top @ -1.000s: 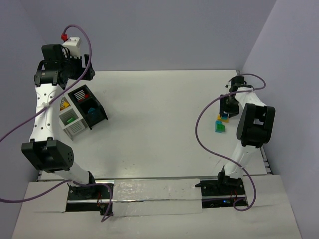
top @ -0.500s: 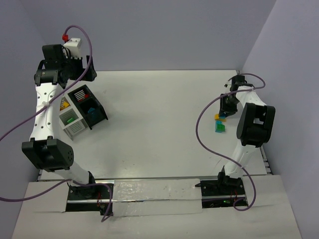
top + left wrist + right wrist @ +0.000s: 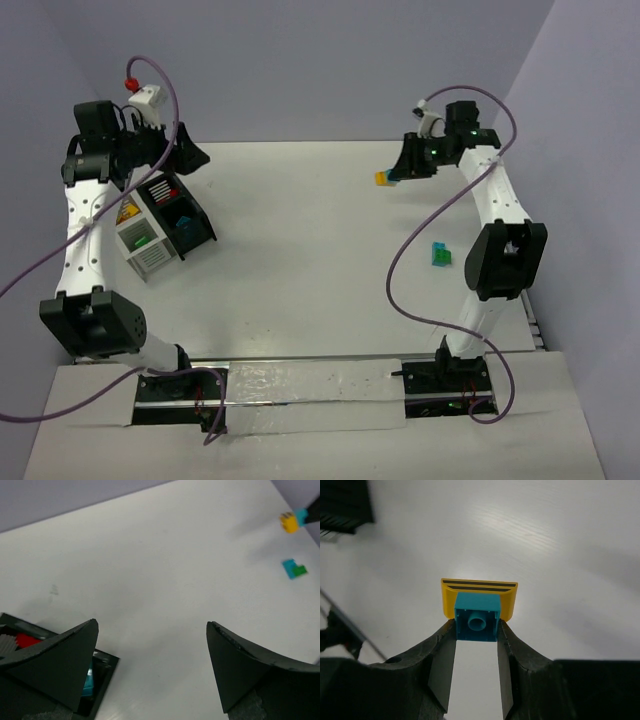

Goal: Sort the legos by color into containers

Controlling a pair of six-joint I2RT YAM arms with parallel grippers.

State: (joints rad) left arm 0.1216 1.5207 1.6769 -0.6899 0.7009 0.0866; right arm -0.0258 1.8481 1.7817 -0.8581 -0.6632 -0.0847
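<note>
Right gripper [image 3: 476, 626] is clamping the small teal plastic brick [image 3: 476, 611] between its fingertips, the yellow plastic brick [image 3: 480, 591] stuck to its front, above the white tabletop's [image 3: 300, 250] far-right corner, while the left gripper [image 3: 152, 624] is hovering wide apart by the cluster of square slatted bins [image 3: 165, 225] near the left edge.

Top view: fixed, high behind the arm bases, looks down on the whole bench [image 3: 300, 220]. Left wrist: at the far-left corner, faces across the bench toward the right edge, past the left pincer [image 3: 152, 625]. Right wrist: very close, looks along the right pincer [image 3: 476, 630] down at the bench. Top and left wrist share the containers [image 3: 165, 225], yellow-teal lego [image 3: 290, 521] and teal-green lego [image 3: 294, 569].
</note>
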